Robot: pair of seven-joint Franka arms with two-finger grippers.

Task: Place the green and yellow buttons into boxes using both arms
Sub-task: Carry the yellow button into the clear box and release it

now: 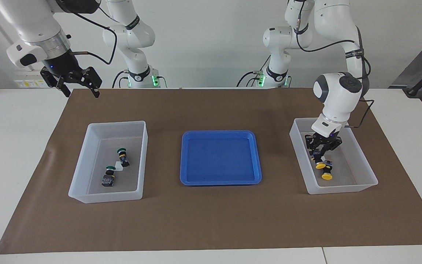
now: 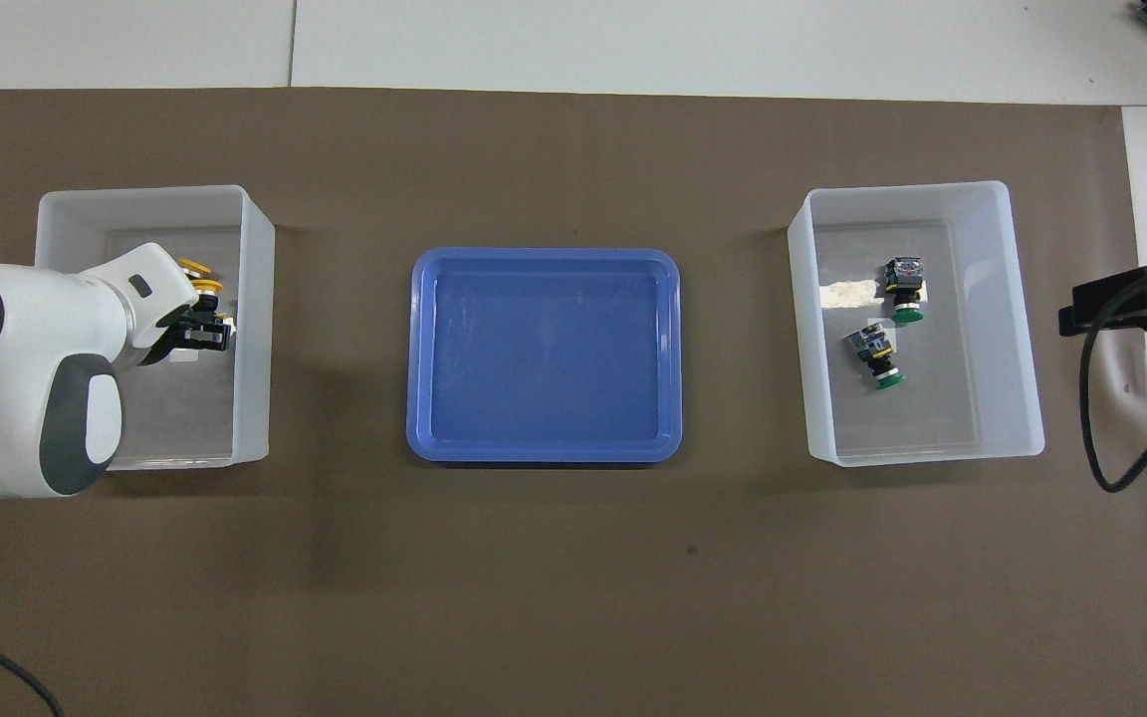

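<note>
The left end effector [image 1: 320,156] is down inside a clear box [image 1: 368,172], its fingers opening at one yellow button [image 1: 319,165]. The other yellow button [image 1: 326,175] lies right beside it. The right end effector [image 1: 80,85] hangs open above the desk [image 1: 211,220]. Two green buttons [image 1: 122,154] lie in the other box [image 1: 86,161], below it.

blue tray [image 1: 185,157], brown mat [image 1: 211,220], white table [image 1: 13,121]
</note>
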